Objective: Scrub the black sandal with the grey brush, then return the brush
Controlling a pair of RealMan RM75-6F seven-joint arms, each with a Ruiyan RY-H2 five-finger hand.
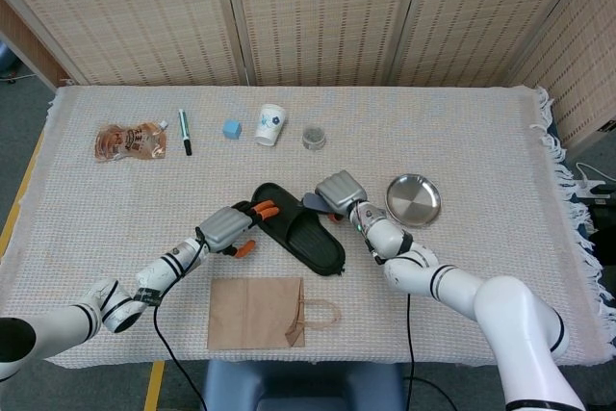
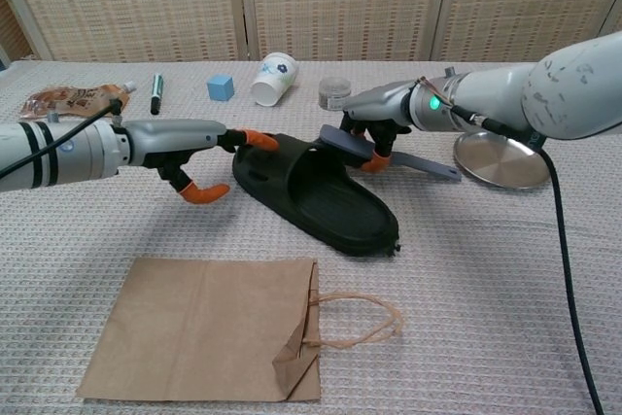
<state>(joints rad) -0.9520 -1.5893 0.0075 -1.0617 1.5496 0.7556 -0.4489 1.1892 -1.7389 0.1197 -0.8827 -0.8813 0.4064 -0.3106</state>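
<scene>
Head view: black sandal (image 1: 298, 234) lies mid-counter, w/ left hand (image 1: 227, 228) resting fingertips on its toe end, fingers spread, nothing gripped. Right hand (image 1: 342, 192) clasps grey brush (image 1: 315, 201) at sandal's far edge. Steel plate (image 1: 414, 200) sits just beyond; paper bag (image 1: 258, 312) lies flat at front.

Chest view: left hand (image 2: 190, 148) w/ orange-tipped fingers (image 2: 258, 139) touching sandal (image 2: 319, 195) rim. Right hand (image 2: 381, 119) closed round brush (image 2: 384, 151), head over the strap, handle pointing toward plate (image 2: 504, 162). Paper cup (image 2: 271, 78) lies tipped on its side behind.
</scene>
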